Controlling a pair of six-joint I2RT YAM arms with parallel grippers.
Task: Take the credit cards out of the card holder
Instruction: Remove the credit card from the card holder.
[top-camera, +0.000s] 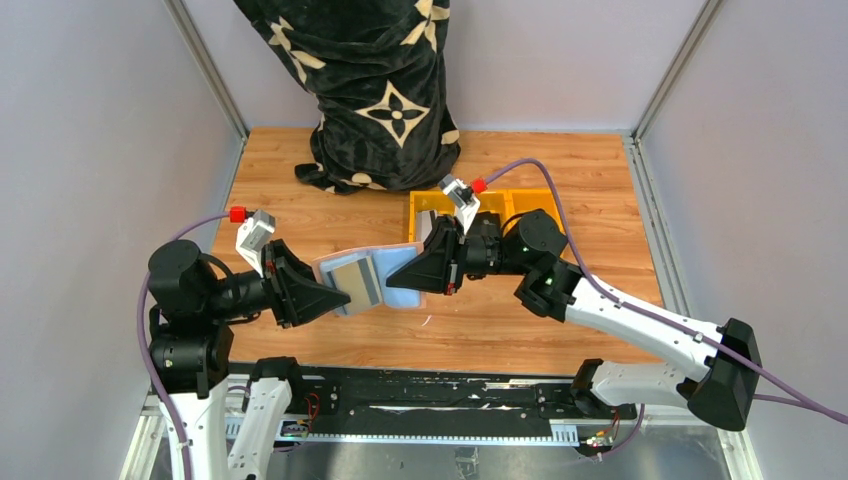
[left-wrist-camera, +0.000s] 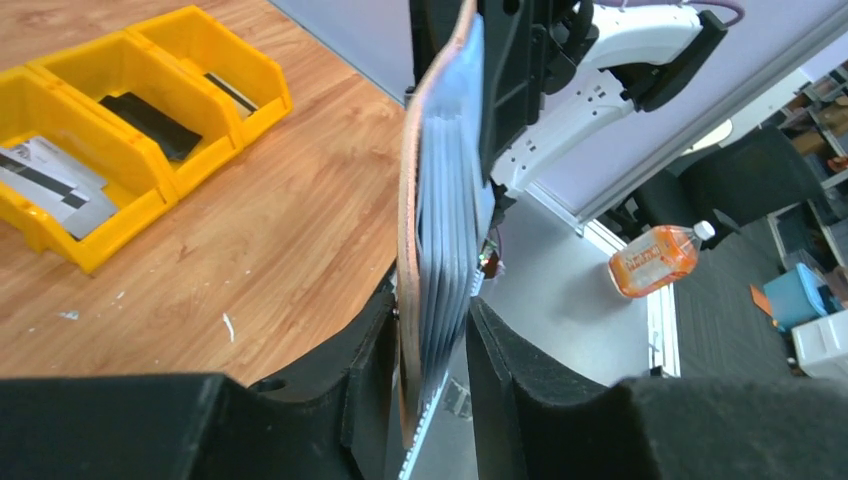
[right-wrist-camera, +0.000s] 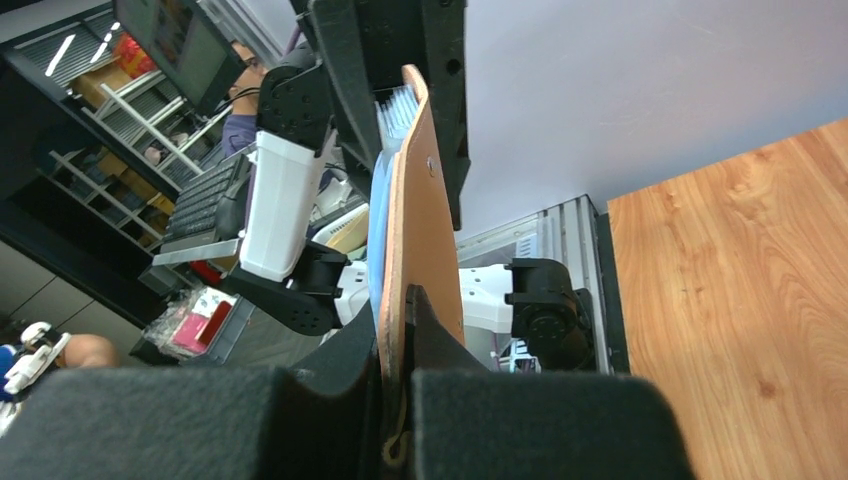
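Observation:
The brown card holder (top-camera: 392, 288) hangs in the air over the table between both arms, opened out. Several credit cards (left-wrist-camera: 447, 230) sit in it as a grey-blue stack; from above a grey-gold one (top-camera: 358, 282) faces up. My left gripper (top-camera: 335, 290) straddles the holder's left end. One finger (left-wrist-camera: 365, 350) lies against the brown cover (left-wrist-camera: 407, 250), and a narrow gap shows between the other finger and the cards, so it stands open. My right gripper (right-wrist-camera: 400, 320) is shut on the holder's brown flap (right-wrist-camera: 425, 230), with pale blue card edges (right-wrist-camera: 378, 225) beside it.
A yellow three-compartment bin (top-camera: 425, 205) stands behind the right gripper on the wooden table (top-camera: 600, 200); a black flat item (left-wrist-camera: 150, 120) and a grey printed card (left-wrist-camera: 50, 180) lie in its compartments. A black patterned cloth (top-camera: 370, 90) hangs at the back.

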